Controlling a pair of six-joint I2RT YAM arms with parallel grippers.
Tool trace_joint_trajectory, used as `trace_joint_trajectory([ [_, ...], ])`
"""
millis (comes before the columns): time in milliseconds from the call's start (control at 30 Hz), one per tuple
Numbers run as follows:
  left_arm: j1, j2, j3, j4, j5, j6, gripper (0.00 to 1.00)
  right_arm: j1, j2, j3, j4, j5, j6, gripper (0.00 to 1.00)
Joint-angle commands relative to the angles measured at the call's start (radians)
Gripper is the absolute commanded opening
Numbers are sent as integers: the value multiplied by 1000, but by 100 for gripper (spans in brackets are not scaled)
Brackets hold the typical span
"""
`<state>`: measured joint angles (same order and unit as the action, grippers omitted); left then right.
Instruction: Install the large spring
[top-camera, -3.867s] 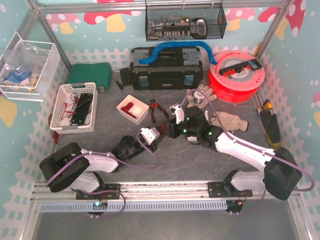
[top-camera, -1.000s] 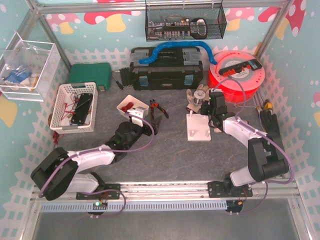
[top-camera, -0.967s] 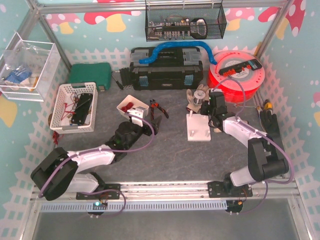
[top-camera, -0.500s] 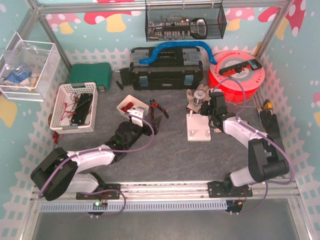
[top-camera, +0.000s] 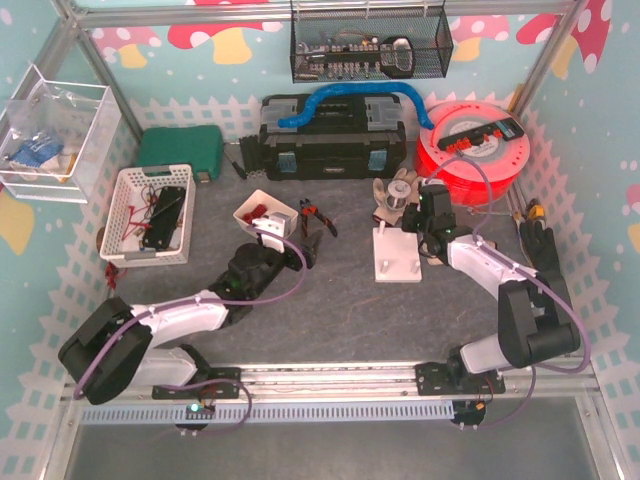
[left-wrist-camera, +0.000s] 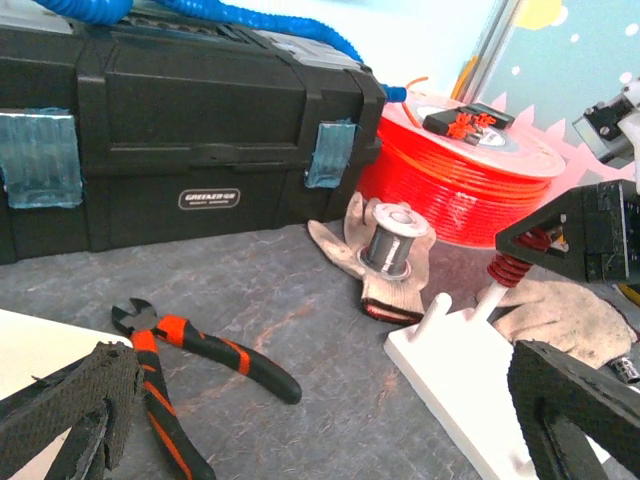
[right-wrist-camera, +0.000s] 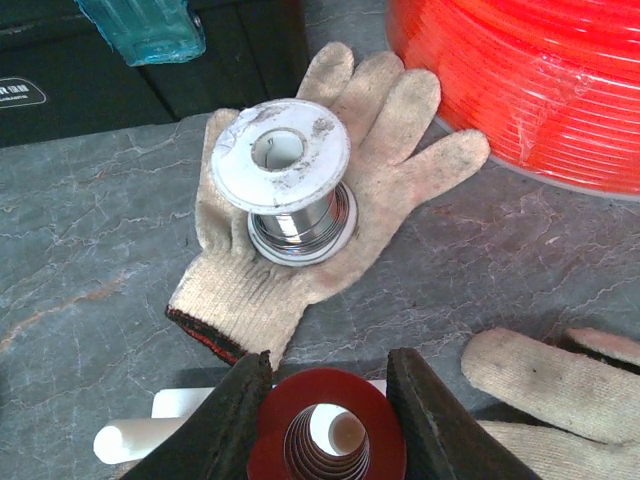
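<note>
My right gripper (right-wrist-camera: 328, 372) is shut on the large red spring (right-wrist-camera: 327, 432), one black finger on each side. I look down through its coils at the tip of a white peg (right-wrist-camera: 345, 432). In the left wrist view the spring (left-wrist-camera: 510, 262) sits over the top of a thin peg (left-wrist-camera: 487, 302) at the back of the white base plate (left-wrist-camera: 470, 385). From above, the right gripper (top-camera: 428, 215) hangs over the back edge of that plate (top-camera: 398, 262). My left gripper (left-wrist-camera: 320, 400) stands wide open and empty, left of the plate (top-camera: 290, 245).
Orange-handled pliers (left-wrist-camera: 190, 360) lie by the left gripper. A wire spool (right-wrist-camera: 290, 190) rests on a work glove (right-wrist-camera: 250, 280) behind the plate. Further back are a black toolbox (top-camera: 330, 140) and an orange filament reel (top-camera: 470, 150). A small white tray (top-camera: 262, 215) sits at left.
Since the earliest frame the arms have parted and the right gripper has gone back to the white plate. Over the last second both arms have moved slightly.
</note>
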<state>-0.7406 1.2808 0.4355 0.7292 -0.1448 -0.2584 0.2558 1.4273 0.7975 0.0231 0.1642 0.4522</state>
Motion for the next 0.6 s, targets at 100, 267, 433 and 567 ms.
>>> trace_joint_trajectory([
  [100, 3, -26, -10, -6, -28, 2, 99, -4, 34, -28, 36, 7, -8, 0],
  [267, 3, -26, -11, -5, -28, 2, 99, -4, 63, -33, 55, -4, -3, 0],
  [433, 3, -25, -12, -3, -31, 2, 99, -4, 91, -36, 72, -16, 3, 9],
  [567, 3, -22, -12, -4, -34, 4, 99, -4, 109, -31, 66, -5, 7, 26],
])
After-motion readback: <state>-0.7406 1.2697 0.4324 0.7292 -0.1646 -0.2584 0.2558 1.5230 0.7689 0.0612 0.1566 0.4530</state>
